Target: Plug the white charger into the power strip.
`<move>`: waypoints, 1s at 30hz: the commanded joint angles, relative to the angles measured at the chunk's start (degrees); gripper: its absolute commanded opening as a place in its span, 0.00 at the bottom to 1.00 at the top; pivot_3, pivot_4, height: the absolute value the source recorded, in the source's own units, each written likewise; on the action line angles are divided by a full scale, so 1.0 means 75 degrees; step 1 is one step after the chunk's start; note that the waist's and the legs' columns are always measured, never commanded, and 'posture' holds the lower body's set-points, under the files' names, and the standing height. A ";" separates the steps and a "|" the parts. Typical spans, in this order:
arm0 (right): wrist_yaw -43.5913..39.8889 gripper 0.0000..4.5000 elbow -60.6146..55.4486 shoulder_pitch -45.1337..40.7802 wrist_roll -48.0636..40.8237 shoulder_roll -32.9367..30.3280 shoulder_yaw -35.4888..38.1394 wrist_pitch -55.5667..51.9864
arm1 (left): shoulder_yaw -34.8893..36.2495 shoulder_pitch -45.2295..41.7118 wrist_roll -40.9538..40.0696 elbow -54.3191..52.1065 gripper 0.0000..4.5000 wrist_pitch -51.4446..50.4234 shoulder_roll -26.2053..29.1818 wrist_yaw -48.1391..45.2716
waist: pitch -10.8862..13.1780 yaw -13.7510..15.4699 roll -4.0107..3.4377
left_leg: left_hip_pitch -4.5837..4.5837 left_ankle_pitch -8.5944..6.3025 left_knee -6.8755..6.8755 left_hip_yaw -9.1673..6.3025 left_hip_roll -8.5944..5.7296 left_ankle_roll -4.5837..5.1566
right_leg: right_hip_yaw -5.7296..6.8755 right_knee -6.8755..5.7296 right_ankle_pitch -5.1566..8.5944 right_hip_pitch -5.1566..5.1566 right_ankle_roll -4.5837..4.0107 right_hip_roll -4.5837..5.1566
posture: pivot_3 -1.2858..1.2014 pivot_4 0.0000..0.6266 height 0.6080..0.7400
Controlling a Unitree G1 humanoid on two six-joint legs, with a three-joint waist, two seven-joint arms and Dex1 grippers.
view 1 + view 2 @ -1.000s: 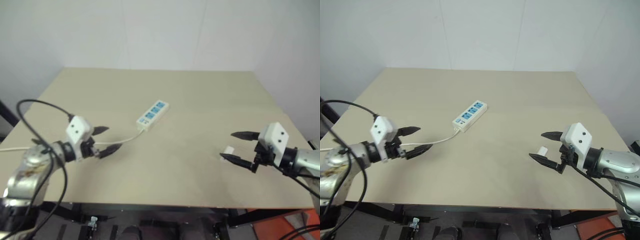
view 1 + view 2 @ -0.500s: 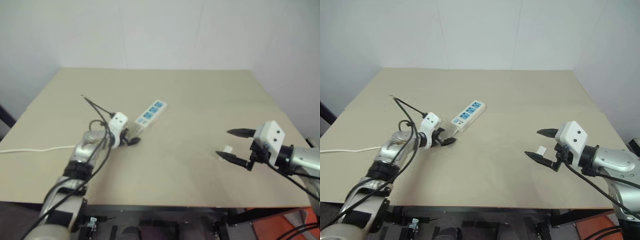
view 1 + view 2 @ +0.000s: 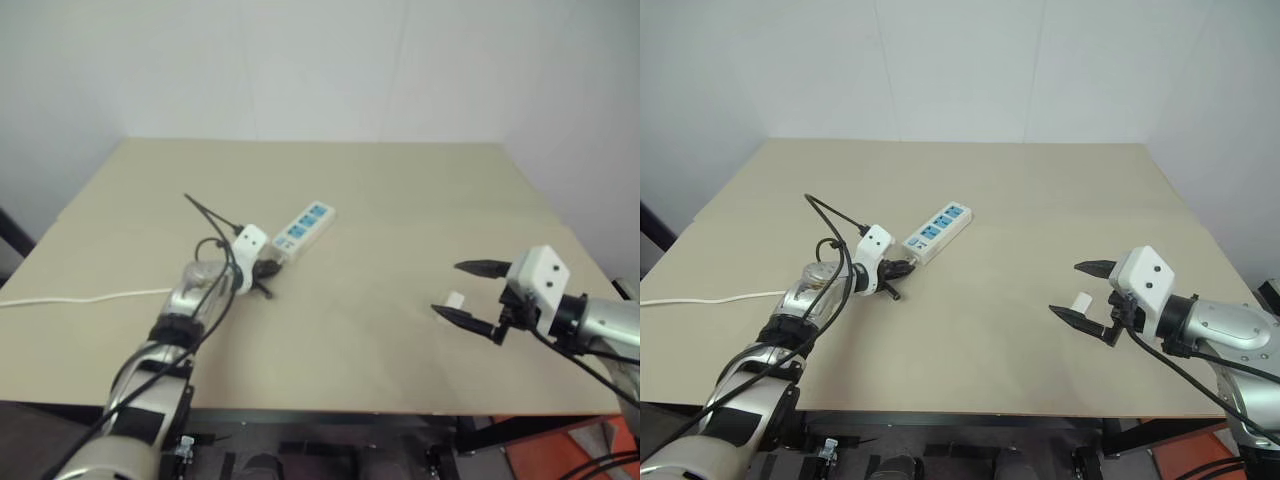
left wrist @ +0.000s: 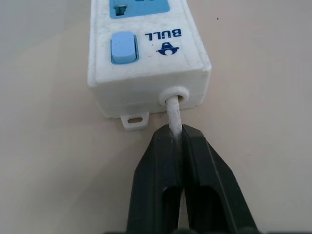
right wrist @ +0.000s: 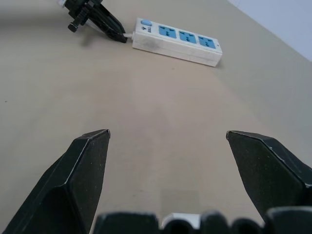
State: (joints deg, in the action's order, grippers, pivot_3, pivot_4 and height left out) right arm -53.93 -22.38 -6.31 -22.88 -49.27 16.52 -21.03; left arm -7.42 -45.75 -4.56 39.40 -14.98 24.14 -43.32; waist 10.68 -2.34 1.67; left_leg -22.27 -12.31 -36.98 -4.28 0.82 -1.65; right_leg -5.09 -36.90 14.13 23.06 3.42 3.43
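Both head views look forward and down over the whole beige rectangular wooden table [image 3: 1040, 200] from its near edge. The left wrist view sits close behind the switch end of the long flat white plastic power strip [image 4: 146, 58]. The right wrist view faces that strip from well away.

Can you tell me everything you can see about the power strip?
The power strip is a long flat white plastic bar lying slantwise on the tan table. It has three blue socket faces, all empty, and a pale blue switch at its near end. A thin white cord leaves that end, where the left gripper is shut on it.
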 commanded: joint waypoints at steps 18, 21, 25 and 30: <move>-0.0128 1.00 0.0198 -0.0539 0.0019 -0.0172 -0.0156 0.0365 | 0.0658 0.3187 -0.1811 -0.3401 0.40 0.1903 0.1942 -0.4282 | 0.0002 0.0008 -0.0001 | -0.0010 -0.0001 0.0002 0.0006 0.0005 0.0001 | -0.0001 0.0000 -0.0003 0.0014 -0.0014 0.0002 | 0.52 0.24 1.00; -0.0136 1.00 0.0165 -0.0468 -0.0010 -0.0197 -0.0103 0.0364 | 0.0795 0.3376 -0.2118 -0.3702 0.62 0.1794 0.2077 -0.4554 | 0.0002 0.0001 -0.0001 | -0.0011 -0.0001 0.0002 0.0006 0.0006 0.0001 | -0.0001 -0.0001 -0.0015 0.0015 -0.0035 0.0002 | 0.52 0.24 1.00; -0.0128 1.00 0.0105 -0.0366 -0.0034 -0.0196 -0.0063 0.0354 | 0.1182 0.3315 -0.2395 -0.3620 0.91 0.1996 0.1782 -0.4222 | 0.0002 -0.0001 -0.0001 | -0.0006 -0.0001 0.0002 0.0006 0.0007 0.0001 | -0.0001 -0.0006 -0.0014 0.0014 -0.0033 0.0001 | 0.52 0.24 1.00; -0.0058 1.00 0.0030 -0.0417 -0.0060 -0.0150 -0.0156 0.0317 | 0.1240 0.2833 -0.2134 -0.2782 0.99 0.2726 0.0952 -0.3734 | 0.0001 0.0038 -0.0001 | -0.0007 0.0000 -0.0005 0.0006 0.0005 0.0002 | 0.0000 -0.0002 -0.0013 0.0008 -0.0027 0.0002 | 0.52 0.24 1.00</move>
State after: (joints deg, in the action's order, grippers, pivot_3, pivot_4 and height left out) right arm -54.75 -20.63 -8.53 -22.73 -50.00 14.26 -19.38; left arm 1.22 -23.39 -20.35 17.57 3.57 31.83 -72.07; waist 10.69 -2.06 1.66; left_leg -22.32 -12.31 -37.01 -4.24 0.85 -1.64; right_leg -5.10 -36.90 14.01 23.13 3.18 3.45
